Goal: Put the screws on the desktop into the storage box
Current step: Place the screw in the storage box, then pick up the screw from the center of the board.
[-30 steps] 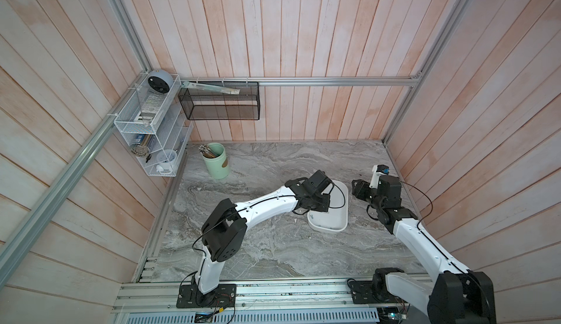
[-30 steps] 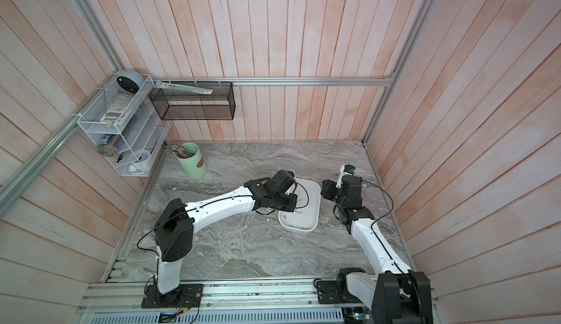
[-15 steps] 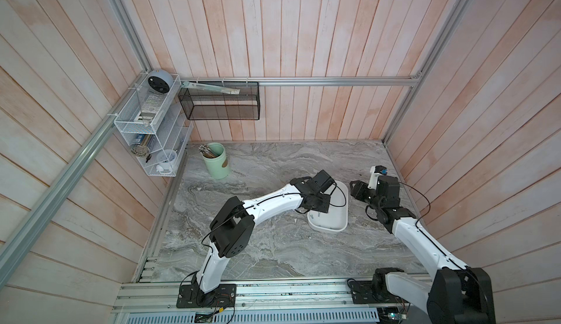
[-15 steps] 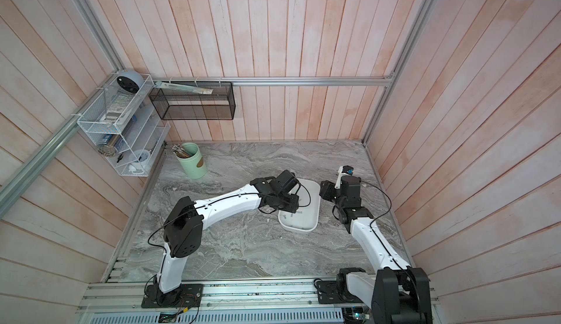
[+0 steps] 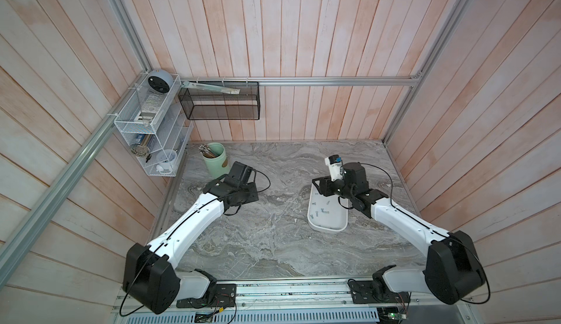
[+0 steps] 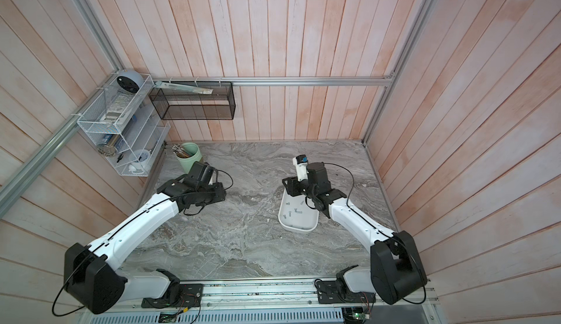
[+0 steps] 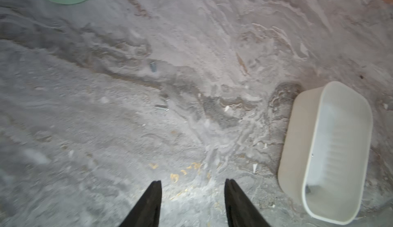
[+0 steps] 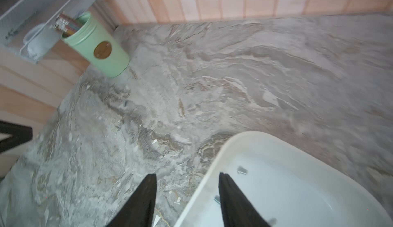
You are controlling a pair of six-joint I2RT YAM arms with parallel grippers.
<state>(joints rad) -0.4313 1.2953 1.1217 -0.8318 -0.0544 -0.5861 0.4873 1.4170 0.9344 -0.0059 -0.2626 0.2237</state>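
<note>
Two small silvery screws [image 7: 152,67] [image 7: 161,107] lie on the grey marble desktop [image 7: 212,34], ahead of my left gripper [image 7: 192,181]. That gripper is open and empty. In both top views it [image 5: 253,193] [image 6: 220,195] hovers left of centre, near the green cup. The white storage box [image 5: 328,229] [image 6: 297,228] [image 7: 297,140] [image 8: 297,194] sits right of centre with several screws [image 5: 324,212] [image 8: 242,170] inside. My right gripper [image 8: 187,174] [image 5: 318,185] is open and empty. It straddles the box's left rim, one finger over the desktop and one over the inside.
A pale green cup [image 5: 215,163] [image 8: 100,49] of sticks stands at the back left. A white wire shelf [image 5: 151,125] hangs on the left wall and a black mesh basket [image 5: 221,106] on the back wall. Wooden walls close in three sides.
My left arm has pulled back from the box to the left, and its gripper has gone from shut to open. My right gripper has shifted left over the box's far end.
</note>
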